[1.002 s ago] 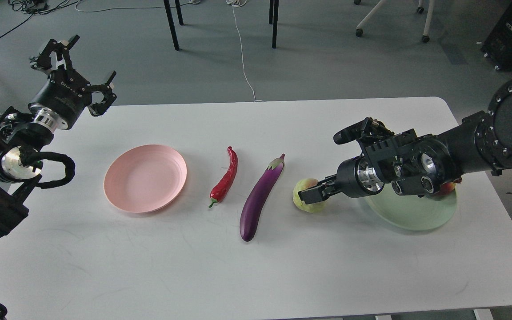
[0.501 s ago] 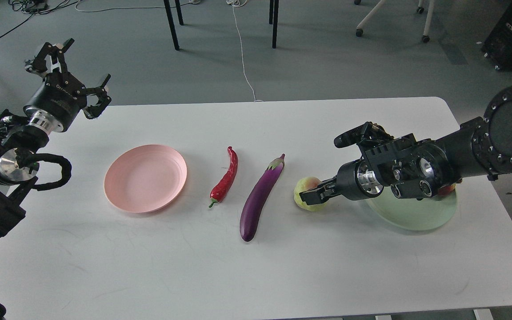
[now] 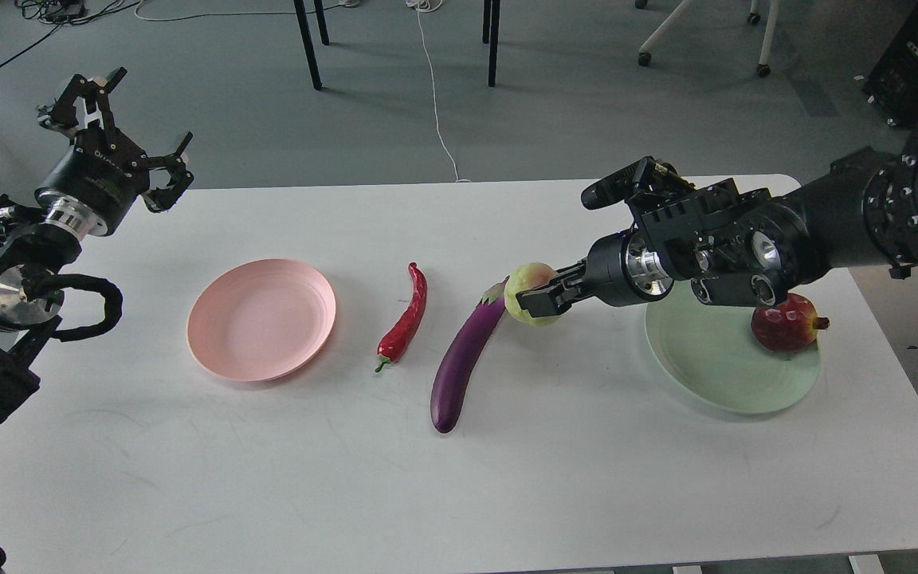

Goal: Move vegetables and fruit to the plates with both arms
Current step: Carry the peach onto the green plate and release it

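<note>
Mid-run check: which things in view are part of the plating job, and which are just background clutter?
Job:
eggplant, on table
chili pepper, on table
yellow-green fruit, in right pincer
pomegranate, on mint plate
pink plate, bare
left pincer, open, off to the side

Lying about:
floor cables
chair legs
black case

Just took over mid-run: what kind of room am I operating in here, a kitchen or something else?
Not a kitchen; probably a lab or office workspace. The white table stands on a grey floor with loose cables, bare furniture legs and a chair's castor base behind it. The produce and plates look staged.
</note>
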You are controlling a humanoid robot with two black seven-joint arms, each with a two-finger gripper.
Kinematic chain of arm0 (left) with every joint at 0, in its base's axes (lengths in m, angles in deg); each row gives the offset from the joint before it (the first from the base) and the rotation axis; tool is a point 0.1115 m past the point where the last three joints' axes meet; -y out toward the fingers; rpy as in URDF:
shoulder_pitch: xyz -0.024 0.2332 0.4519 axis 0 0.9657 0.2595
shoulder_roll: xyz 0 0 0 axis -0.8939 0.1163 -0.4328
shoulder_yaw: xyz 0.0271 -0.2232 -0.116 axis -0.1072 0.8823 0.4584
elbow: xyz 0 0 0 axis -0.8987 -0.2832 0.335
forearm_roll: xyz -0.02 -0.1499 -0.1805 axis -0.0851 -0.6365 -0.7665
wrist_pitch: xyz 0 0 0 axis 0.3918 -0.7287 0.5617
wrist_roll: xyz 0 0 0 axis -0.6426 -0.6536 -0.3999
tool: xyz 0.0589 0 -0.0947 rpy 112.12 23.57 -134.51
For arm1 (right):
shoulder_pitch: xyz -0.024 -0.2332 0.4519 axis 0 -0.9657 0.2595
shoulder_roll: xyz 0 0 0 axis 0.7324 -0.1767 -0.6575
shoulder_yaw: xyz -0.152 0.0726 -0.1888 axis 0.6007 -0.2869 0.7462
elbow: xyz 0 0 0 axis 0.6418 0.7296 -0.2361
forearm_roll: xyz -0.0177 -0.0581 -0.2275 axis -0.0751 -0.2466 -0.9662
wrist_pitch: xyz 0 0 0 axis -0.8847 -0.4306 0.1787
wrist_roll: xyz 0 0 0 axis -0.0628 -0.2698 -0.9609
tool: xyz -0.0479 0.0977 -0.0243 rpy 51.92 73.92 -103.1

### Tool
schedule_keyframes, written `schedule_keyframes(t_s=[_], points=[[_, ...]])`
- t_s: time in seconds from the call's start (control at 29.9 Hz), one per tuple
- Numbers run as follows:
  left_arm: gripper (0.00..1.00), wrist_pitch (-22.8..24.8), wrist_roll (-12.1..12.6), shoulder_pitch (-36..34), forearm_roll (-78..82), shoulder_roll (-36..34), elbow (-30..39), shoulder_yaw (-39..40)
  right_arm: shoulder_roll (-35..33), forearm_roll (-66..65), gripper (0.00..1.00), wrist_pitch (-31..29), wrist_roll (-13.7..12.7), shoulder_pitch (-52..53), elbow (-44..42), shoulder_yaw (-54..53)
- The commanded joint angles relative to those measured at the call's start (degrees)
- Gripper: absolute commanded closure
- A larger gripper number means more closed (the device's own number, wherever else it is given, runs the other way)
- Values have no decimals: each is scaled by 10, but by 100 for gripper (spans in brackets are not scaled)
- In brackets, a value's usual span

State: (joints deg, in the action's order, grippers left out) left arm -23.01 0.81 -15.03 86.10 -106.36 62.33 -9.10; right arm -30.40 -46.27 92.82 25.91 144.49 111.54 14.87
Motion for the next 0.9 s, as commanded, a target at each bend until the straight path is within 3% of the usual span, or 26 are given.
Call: schedule_keyframes(t_s=[0.0, 0.3, 0.7, 0.87], points=[[2, 0, 0, 0, 0, 0, 0, 0, -51, -25, 44, -1, 0, 2, 34, 13], [2, 0, 0, -1, 0, 0, 1, 0, -139, -67, 44, 3, 0, -2, 59, 47], [2, 0, 1, -1, 1, 3, 1, -1, -151, -65, 43, 21, 0, -45, 43, 98], [2, 0, 1, -1, 1, 3, 1, -1, -152, -62, 24, 22, 0, -57, 41, 97]])
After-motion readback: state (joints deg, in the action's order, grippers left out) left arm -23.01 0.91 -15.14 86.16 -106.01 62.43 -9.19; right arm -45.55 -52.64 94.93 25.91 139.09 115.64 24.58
